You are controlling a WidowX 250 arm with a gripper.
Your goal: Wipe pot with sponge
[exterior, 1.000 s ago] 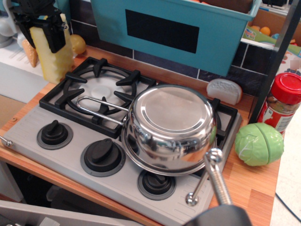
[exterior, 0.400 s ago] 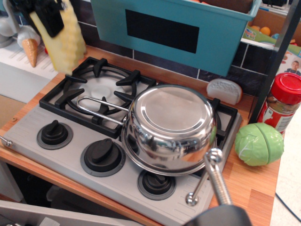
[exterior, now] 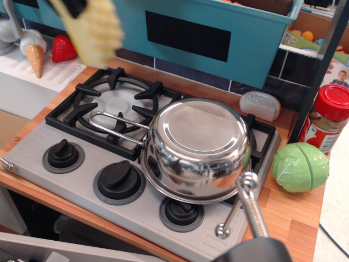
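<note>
The shiny steel pot point(exterior: 199, 147) lies upside down on the right burner of the toy stove, its flat base facing up. Its wire loop handle point(exterior: 114, 124) points left over the left burner. The pale yellow ridged sponge point(exterior: 94, 30) hangs in the air at the top left, blurred, above and behind the left burner. My gripper point(exterior: 75, 5) is shut on the sponge's top; only the black finger ends show at the frame's upper edge. The sponge is well left of the pot and does not touch it.
The grey stove point(exterior: 32, 150) has black knobs point(exterior: 118, 180) along its front. A green cabbage toy point(exterior: 300, 166) and a red-lidded jar point(exterior: 330, 117) stand to the right. A teal bin point(exterior: 218, 38) overhangs the back. An ice-cream cone point(exterior: 35, 54) and a strawberry point(exterior: 62, 48) lie at the far left.
The gripper has carried the sponge up off the counter and to the right, toward the stove. The strawberry behind it has come into view. The pot has not moved.
</note>
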